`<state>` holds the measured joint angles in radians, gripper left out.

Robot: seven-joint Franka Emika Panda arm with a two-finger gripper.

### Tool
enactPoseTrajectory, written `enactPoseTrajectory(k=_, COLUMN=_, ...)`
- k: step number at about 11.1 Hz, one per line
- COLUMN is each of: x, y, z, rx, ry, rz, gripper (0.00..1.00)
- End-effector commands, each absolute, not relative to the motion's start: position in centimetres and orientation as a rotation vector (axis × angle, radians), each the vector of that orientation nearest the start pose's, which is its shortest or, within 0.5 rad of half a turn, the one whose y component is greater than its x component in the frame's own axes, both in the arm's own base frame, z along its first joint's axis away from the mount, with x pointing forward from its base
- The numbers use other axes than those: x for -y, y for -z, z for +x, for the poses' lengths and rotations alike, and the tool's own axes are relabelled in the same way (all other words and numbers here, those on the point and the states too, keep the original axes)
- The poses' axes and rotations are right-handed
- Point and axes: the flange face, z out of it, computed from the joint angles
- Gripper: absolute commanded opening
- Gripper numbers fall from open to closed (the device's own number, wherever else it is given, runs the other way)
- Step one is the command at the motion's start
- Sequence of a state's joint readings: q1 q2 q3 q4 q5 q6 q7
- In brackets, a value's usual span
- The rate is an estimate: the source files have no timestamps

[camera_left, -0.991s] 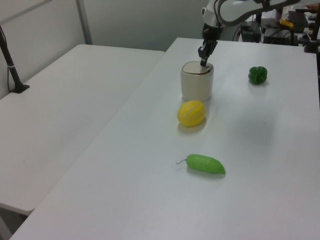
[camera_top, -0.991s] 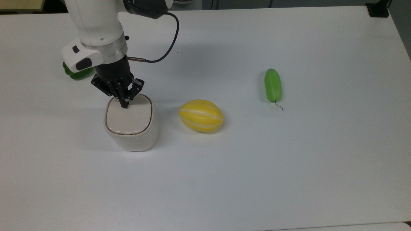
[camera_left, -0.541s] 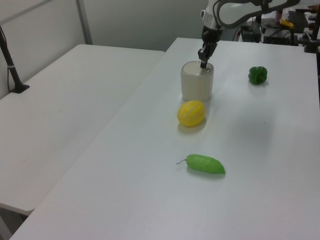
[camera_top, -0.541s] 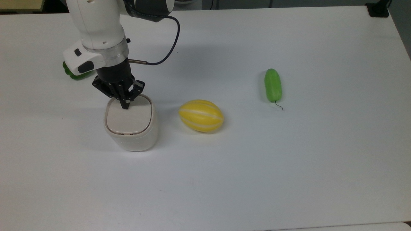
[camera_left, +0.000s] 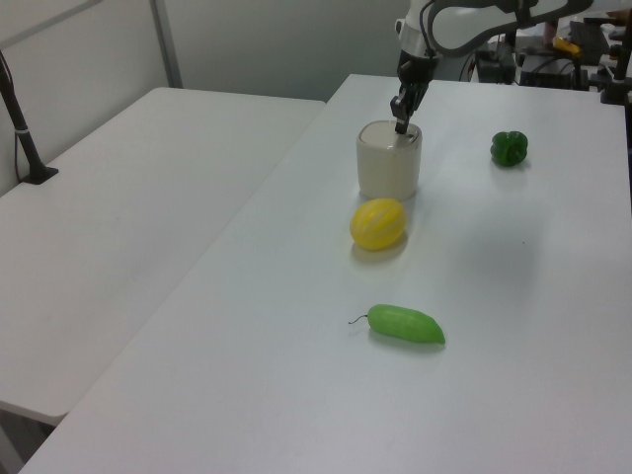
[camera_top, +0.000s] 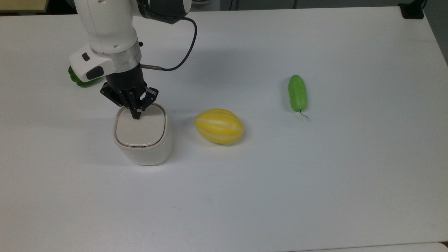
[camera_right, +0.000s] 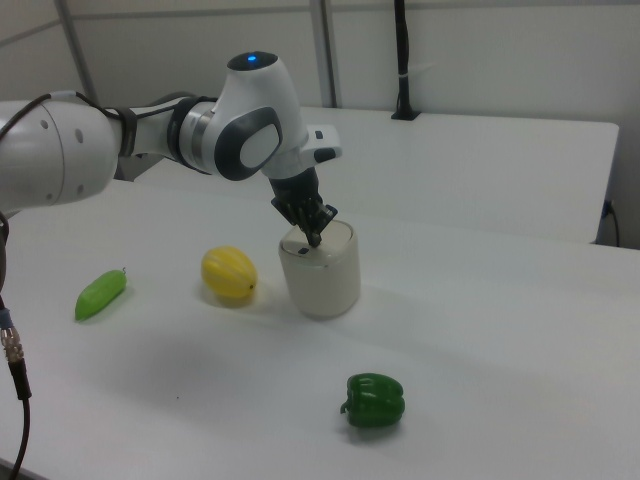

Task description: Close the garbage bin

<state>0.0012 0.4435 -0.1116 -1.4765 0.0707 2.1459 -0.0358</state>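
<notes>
The garbage bin [camera_top: 142,137], beside a yellow melon [camera_top: 219,126], was pressed at its lid [camera_top: 140,128] by the gripper [camera_top: 135,116], fingers drawn together, holding nothing. Light, rigid plastic was judged best pushed near the lid's edge.

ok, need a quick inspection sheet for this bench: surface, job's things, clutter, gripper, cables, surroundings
Surface: white table, bare apart from the items below.
Job's things: bin, upright, lid lying flat.
Clutter: yellow melon beside the bin; cucumber apart; green pepper apart.
Gripper: gripper shut, tip on the lid near its edge.
Cables: dark cable looping off the arm's wrist.
Surroundings: second white table alongside; wall behind.
</notes>
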Motion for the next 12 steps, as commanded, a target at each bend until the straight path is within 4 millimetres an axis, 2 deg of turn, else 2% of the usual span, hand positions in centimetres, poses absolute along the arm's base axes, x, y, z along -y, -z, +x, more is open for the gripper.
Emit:
enactPoseTrajectory(k=1, x=6.3, y=-49.7, z=67.8, rx=-0.145, ry=0.285, rz=-3.111, gripper=0.03)
enactPoseTrajectory(k=2, x=6.4, y=-51.6, z=66.2, rx=-0.145, ry=0.22, rz=-3.108, gripper=0.08)
enactPoseTrajectory(k=4, x=5.9, y=-54.0, z=63.3, rx=-0.126, ry=0.051, rz=-3.101, gripper=0.25)
enactPoseTrajectory(k=5, x=5.8, y=-55.0, z=61.9, rx=-0.113, ry=0.001, rz=-3.096, gripper=0.28)
enactPoseTrajectory(k=6, x=5.6, y=-56.1, z=60.3, rx=-0.107, ry=-0.013, rz=-3.089, gripper=0.46)
enactPoseTrajectory(k=7, x=5.5, y=-56.9, z=58.5, rx=-0.1, ry=-0.032, rz=-3.083, gripper=0.77)
enactPoseTrajectory(k=8, x=5.1, y=-57.4, z=56.6, rx=-0.09, ry=-0.037, rz=-3.079, gripper=1.0)
enactPoseTrajectory(k=10, x=4.8, y=-57.9, z=53.9, rx=-0.067, ry=-0.063, rz=-3.09, gripper=1.0)
enactPoseTrajectory(k=12, x=3.9, y=-57.1, z=52.8, rx=-0.03, ry=-0.127, rz=-3.113, gripper=1.0)
